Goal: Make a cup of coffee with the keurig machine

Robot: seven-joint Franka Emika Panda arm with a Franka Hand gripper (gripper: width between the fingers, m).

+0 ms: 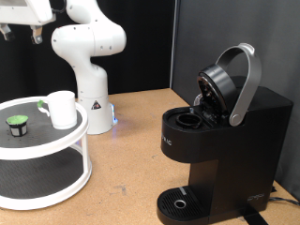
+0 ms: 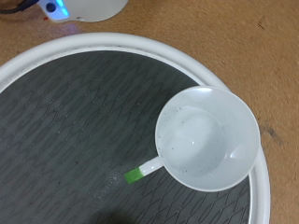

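Wrist view: cup (image 2: 207, 138) below hand (image 1: 21, 36).

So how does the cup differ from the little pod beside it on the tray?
The cup is white; the pod is dark with a green top. The cup stands taller than the squat pod. The cup sits nearer the tray's edge toward the exterior view's right. Both rest upright on its upper tier.

The exterior view looks across a wooden tabletop (image 1: 131, 141) from slightly above, taking in the keurig machine (image 1: 220, 150) close at its right, a 2-tier white tray (image 1: 47, 155) at its left and the arm's base (image 1: 89, 56) behind. The wrist view looks almost straight down at close range onto the tray's upper tier. Both views share that tier, the cup (image 1: 62, 109) (image 2: 207, 138) and the base's blue light (image 1: 114, 120) (image 2: 53, 9).
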